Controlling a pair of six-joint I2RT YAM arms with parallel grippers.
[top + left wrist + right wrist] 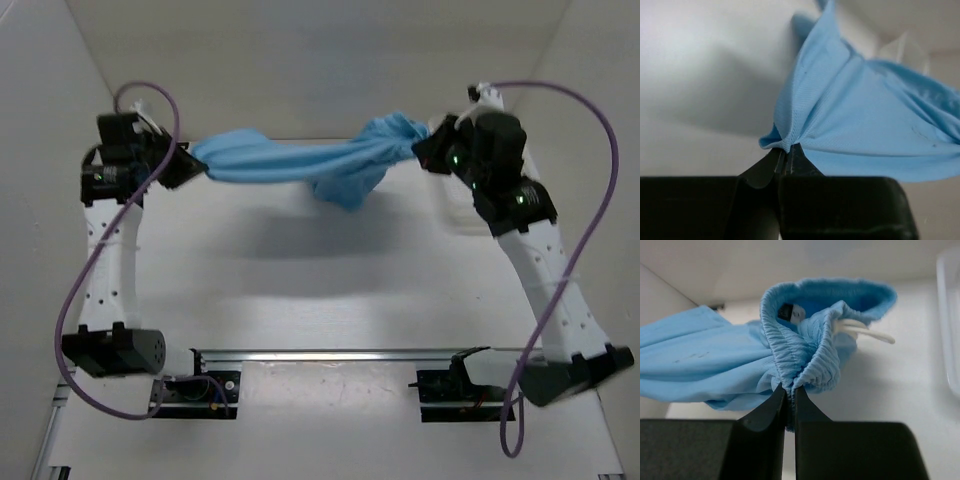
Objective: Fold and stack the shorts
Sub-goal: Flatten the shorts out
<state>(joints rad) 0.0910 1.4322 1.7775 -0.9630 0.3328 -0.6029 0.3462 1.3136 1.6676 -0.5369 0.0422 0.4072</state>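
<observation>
The right claw (789,390) pinches the gathered waistband (795,357) and the left claw (786,150) a hem corner (776,142), so the shorts (290,160) hang stretched across the upper frame above the table (330,300), seemingly light and limp, best gripped at edges.

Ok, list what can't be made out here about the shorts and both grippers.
Top view: the light sky-blue thin fabric shorts hang twisted, folds hiding the leg openings.
Top view: left gripper and right gripper fingertips buried in cloth.
Right wrist view: dark waistband tag, print too small.
Right wrist view: translucent container, cut by the right edge.
</observation>
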